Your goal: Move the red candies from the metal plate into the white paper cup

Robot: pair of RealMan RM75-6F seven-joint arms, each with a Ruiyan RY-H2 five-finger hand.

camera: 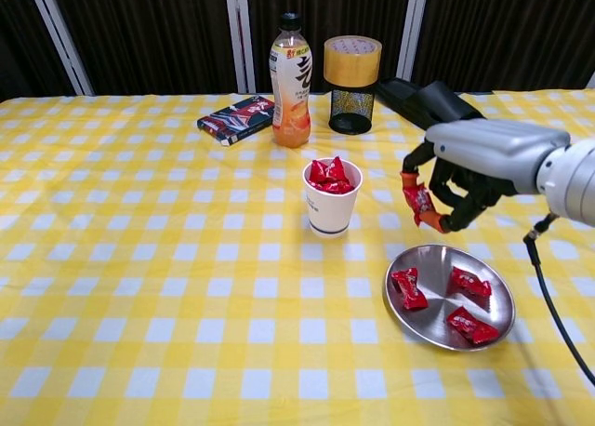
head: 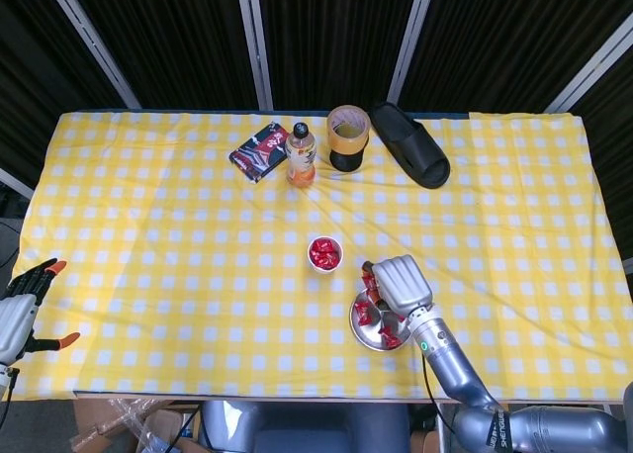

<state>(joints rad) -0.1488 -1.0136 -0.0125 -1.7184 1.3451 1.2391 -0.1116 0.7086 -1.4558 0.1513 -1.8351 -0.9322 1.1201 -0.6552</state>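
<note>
On the surface point(camera: 139, 286), the cup point(camera: 332, 201) stands behind and left of the plate point(camera: 437, 322), with candies point(camera: 331, 174) inside. Above the plate's far edge, the right hand point(camera: 469, 170) pinches a candy point(camera: 417, 200). The bottle point(camera: 291, 69), tape roll point(camera: 352, 59) and slipper point(head: 410, 143) line the far side.

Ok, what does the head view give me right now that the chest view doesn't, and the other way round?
Only the head view shows the left hand, open at the table's near left corner, holding nothing. Only the chest view shows clearly the red candy pinched in the right hand, lifted above the metal plate, and three candies left on it. Both show the white paper cup with candies inside, the bottle, the tape roll and the black slipper.
</note>
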